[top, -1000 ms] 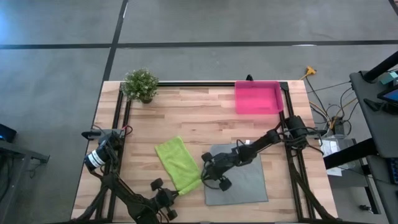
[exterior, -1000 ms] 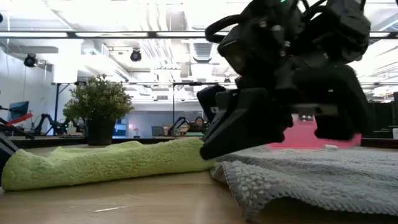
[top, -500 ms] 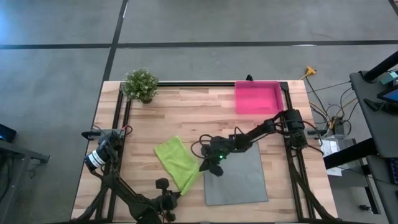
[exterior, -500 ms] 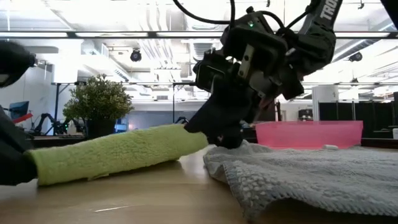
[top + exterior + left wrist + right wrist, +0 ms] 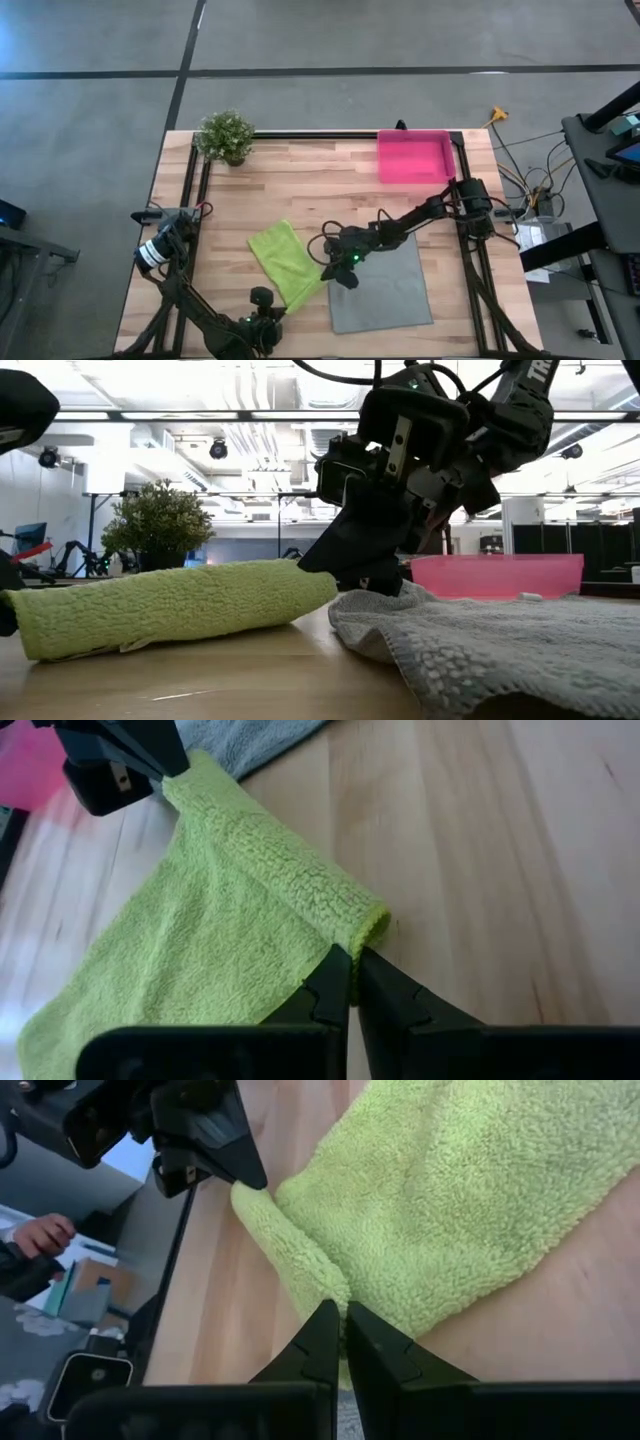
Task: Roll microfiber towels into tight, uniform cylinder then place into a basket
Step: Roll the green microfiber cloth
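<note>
The lime green towel (image 5: 282,262) lies left of the table's middle, with its edge nearest the grey towel wound into a roll (image 5: 180,605); the rest lies flat. My left gripper (image 5: 352,968) is shut on the roll's near end, close to the table's near edge. My right gripper (image 5: 340,1330) is shut on the far end, beside the grey towel (image 5: 385,292), which lies flat with a rumpled left edge (image 5: 400,625). The pink basket (image 5: 413,157) stands at the far right. My left gripper pinches the near end of the green roll (image 5: 368,928) between its two fingertips, slanting down from the table's near side, along the roll. That end sits just above the wood. My right gripper pinches the roll's other end (image 5: 322,1292) between its fingertips, slanting down from the right, over the grey towel's left edge. The roll stretches straight between both grippers.
A small potted plant (image 5: 226,136) stands at the far left corner. Black frame rails (image 5: 190,200) run along the table's left, right and far sides. Bare wood lies between the towels and the basket. A person's hand (image 5: 40,1235) shows beyond the table.
Both grippers have turned about their own long axes while staying shut on the green towel's edge. That edge has wound over into a thicker, rounder roll, and the flat part has stayed on the table. My right gripper has shifted slightly toward the far edge.
</note>
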{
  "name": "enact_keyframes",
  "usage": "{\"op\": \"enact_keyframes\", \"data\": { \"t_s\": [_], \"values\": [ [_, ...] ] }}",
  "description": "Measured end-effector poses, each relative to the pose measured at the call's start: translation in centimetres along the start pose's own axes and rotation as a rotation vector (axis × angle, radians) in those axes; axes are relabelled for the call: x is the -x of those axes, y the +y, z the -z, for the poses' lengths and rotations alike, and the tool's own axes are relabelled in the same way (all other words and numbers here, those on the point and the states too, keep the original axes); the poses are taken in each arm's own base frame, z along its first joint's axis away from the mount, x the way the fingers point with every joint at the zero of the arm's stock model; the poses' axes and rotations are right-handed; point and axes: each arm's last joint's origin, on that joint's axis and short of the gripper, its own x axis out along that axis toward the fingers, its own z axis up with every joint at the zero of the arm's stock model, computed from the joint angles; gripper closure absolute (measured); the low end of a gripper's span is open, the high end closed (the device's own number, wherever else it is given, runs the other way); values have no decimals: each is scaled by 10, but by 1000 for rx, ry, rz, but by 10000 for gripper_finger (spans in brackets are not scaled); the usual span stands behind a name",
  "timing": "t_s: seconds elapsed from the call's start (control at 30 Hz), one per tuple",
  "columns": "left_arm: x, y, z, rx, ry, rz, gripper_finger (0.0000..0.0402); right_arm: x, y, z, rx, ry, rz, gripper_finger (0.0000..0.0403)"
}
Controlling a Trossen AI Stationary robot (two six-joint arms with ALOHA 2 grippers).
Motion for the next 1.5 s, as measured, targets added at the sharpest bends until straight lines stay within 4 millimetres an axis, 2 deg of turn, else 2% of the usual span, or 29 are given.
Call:
{"op": "enact_keyframes", "data": {
  "t_s": [0.2,0.43,0.53,0.63,0.73,0.83,0.9,1.0,1.1,1.3,1.5],
  "values": [
    [1,0,-1,-7,-2,2,401,-3,3,3,-16,-12,22,390],
    [4,-1,-3,-216,-8,20,391,-3,4,4,-64,-13,23,390],
    [6,-4,0,-231,5,50,355,-3,4,4,-67,-13,22,390],
    [5,-3,0,-232,25,64,301,-4,4,4,-64,-12,23,390],
    [6,-2,-1,-234,12,39,247,-4,4,5,-60,-12,25,390],
    [12,-4,-8,-287,-59,-22,212,-4,4,5,-60,-12,25,390],
    [17,-7,-14,-394,-119,-70,203,-4,4,5,-60,-12,25,390],
    [18,-10,-16,-646,-126,-103,202,-4,4,5,-60,-15,29,390],
    [8,-10,-13,-882,-84,-130,201,-4,4,5,-50,-21,39,390],
    [-16,-6,-15,-1197,-12,-166,201,-4,4,5,-28,-19,42,390],
    [-22,-3,-19,-1542,41,-186,201,-4,4,5,-9,-16,42,390]
  ]
}}
